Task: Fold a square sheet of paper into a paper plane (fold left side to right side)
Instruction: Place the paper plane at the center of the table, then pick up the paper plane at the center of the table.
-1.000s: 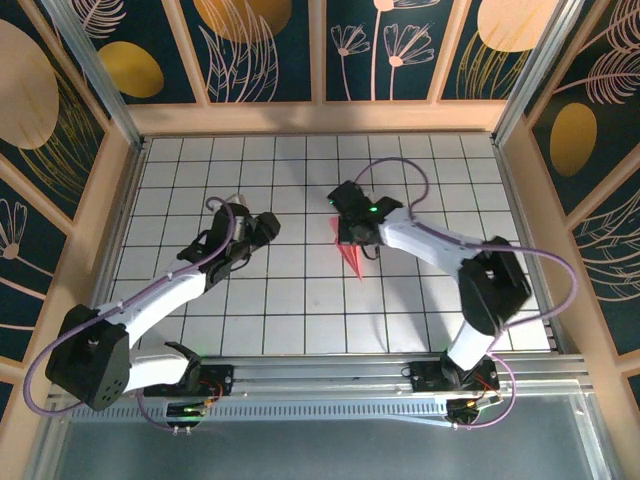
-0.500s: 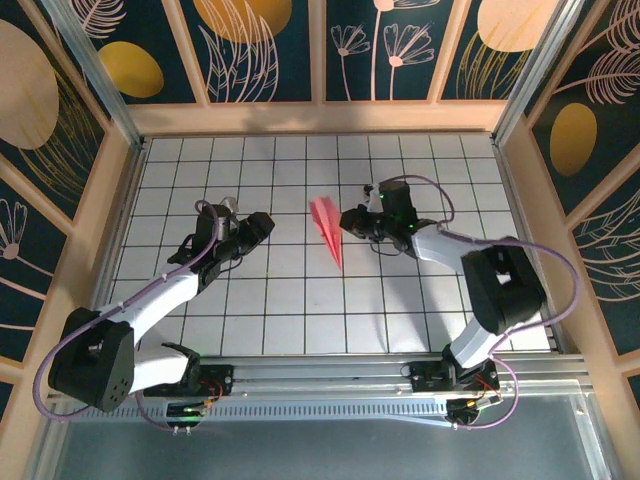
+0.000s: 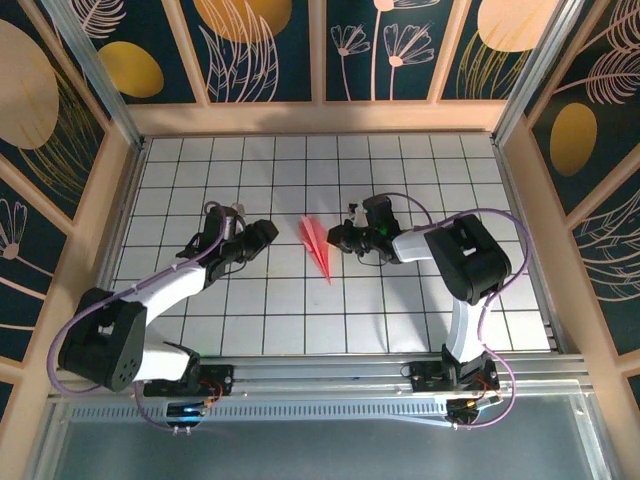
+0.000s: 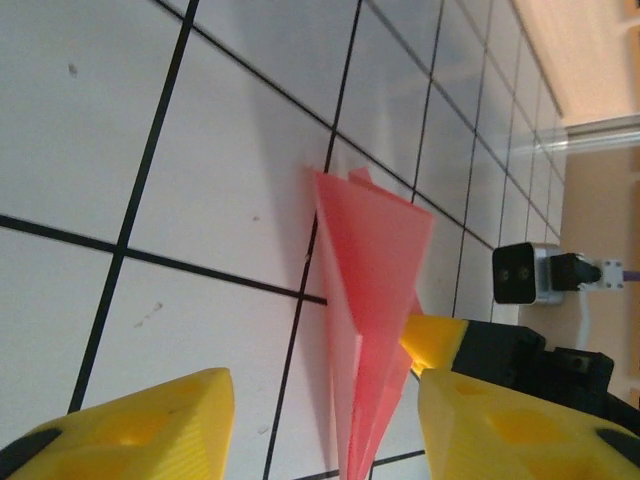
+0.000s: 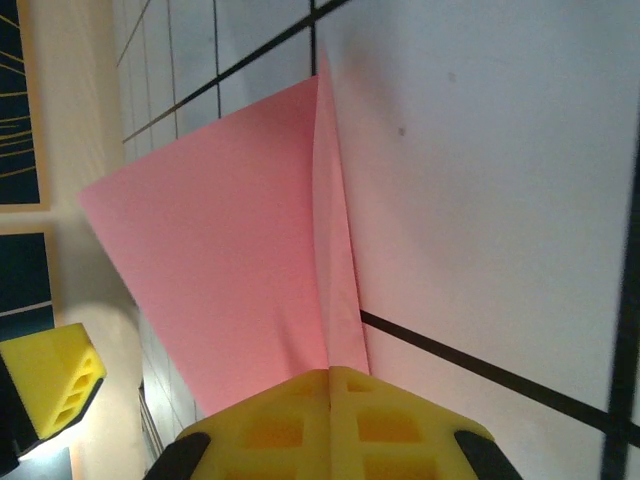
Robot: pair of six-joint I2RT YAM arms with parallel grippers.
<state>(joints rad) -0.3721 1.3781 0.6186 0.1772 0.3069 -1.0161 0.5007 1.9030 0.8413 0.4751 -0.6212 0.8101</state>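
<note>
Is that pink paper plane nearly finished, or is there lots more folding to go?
Nearly done, it seems. The paper plane is already a narrow creased dart. The right gripper is clamped on it; the left gripper is open beside it. Probably only a touch-up or setting it down remains.

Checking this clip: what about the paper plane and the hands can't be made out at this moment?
Right wrist view: the paper plane's gripped end is hidden inside the shut right hand.
Left wrist view: its lower end is cut off by the bottom edge, near the open left hand.
Top view: its creases are too small to read.
</note>
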